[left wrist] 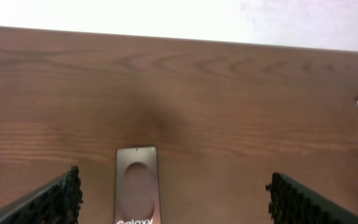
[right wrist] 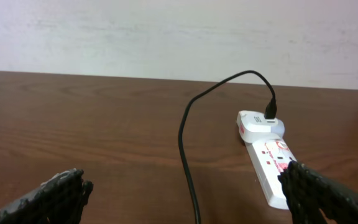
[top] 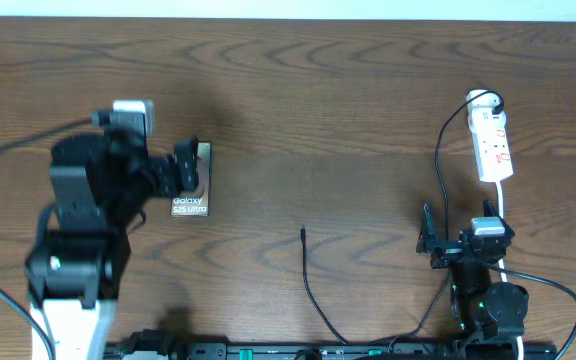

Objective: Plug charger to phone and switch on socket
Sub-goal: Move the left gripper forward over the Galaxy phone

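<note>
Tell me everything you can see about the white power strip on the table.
The short white plastic power strip lies flat on the brown wooden table, far right, lengthwise away from the robot. Red markings dot its top face. At its far end sits a rounded white block with a thin black cable plugged in, arcing up and back toward the robot. A white cord leaves its near end. The open right hand hangs short of it, not touching.

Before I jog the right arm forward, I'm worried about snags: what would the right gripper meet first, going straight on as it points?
Probably the charger's thin black cable, which crosses the gap ahead of the right gripper; the socket lies slightly right of that line. Depth is unclear.
</note>
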Controlling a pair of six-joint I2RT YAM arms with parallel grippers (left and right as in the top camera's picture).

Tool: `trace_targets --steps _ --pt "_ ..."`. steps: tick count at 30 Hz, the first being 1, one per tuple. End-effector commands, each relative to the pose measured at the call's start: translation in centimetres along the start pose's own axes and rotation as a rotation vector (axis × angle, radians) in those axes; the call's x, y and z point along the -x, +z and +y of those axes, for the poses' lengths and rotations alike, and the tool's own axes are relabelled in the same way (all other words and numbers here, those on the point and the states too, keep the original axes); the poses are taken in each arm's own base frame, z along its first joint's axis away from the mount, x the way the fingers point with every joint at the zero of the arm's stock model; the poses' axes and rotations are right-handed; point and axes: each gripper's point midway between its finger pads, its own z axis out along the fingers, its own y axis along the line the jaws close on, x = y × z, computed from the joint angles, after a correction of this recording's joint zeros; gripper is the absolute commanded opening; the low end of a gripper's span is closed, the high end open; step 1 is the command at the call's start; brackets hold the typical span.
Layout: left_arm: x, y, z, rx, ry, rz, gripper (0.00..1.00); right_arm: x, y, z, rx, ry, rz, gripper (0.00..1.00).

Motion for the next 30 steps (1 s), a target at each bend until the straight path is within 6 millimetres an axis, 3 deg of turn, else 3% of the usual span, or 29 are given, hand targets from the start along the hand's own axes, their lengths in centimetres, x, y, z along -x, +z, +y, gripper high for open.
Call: trace_targets --steps 1,5,9,16,29,30 --pt "3.4 0.3 0.3 0.039 0.03 0.04 0.93 0.0 0.0 0.1 0.003 -0.013 0.0 0.99" --pt "4.5 1.4 0.5 0.054 0.014 0.146 0.93 0.0 0.0 0.1 0.003 -0.013 0.0 0.99" --pt "4.2 3.3 0.9 0.061 0.025 0.277 0.93 0.0 0.0 0.1 0.003 -0.013 0.0 0.99" --pt "-0.5 7.0 3.8 0.17 0.022 0.528 0.93 0.0 0.0 0.1 0.003 -0.013 0.0 0.99" --pt "-6.3 11.7 5.1 0.175 -0.007 0.767 0.92 0.0 0.0 0.1 0.003 -0.013 0.0 0.99" --pt "-6.9 12.0 5.2 0.176 -0.01 0.79 0.7 0.0 0.0 0.1 0.003 -0.013 0.0 0.99"
